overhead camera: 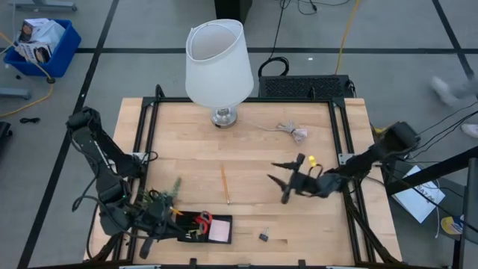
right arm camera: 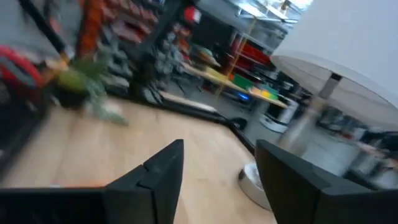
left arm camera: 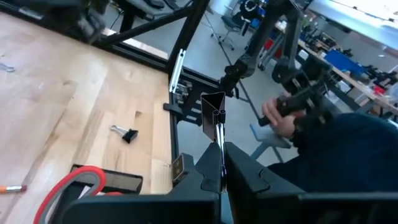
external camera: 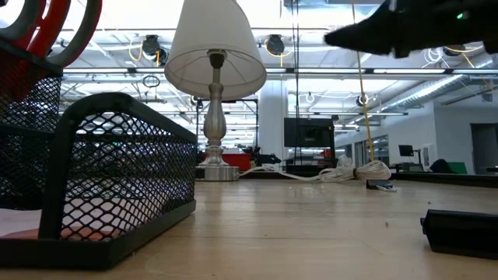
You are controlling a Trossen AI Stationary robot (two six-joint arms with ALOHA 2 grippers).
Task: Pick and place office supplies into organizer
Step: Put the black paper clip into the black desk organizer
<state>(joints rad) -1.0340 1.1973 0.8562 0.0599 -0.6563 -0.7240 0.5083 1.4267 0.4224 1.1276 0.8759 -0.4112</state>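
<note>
The black organizer (overhead camera: 203, 229) lies at the table's near edge and holds the red-handled scissors (overhead camera: 202, 219) and the pink sticky-note pad (overhead camera: 219, 231). My left gripper (overhead camera: 172, 223) is at the organizer's left end, shut on a small black binder clip (left arm camera: 213, 111). My right gripper (overhead camera: 284, 184) is open and empty above the table's right half. An orange pencil (overhead camera: 225, 184) lies flat at mid-table. A second binder clip (overhead camera: 264, 236) lies right of the organizer and also shows in the left wrist view (left arm camera: 126, 133). My left gripper pinches the binder clip by its thin wire handle (left arm camera: 219, 142) between its two fingers. The clip's black body (left arm camera: 213, 109) sticks out beyond the fingertips, clear of the table and the organizer.
A white-shaded lamp (overhead camera: 219, 67) stands at the table's far middle, with a pale cable bundle (overhead camera: 294, 133) to its right. A small green plant (overhead camera: 169, 196) stands just behind the organizer's left end. A person's hand (left arm camera: 278, 118) shows beyond the table's near edge.
</note>
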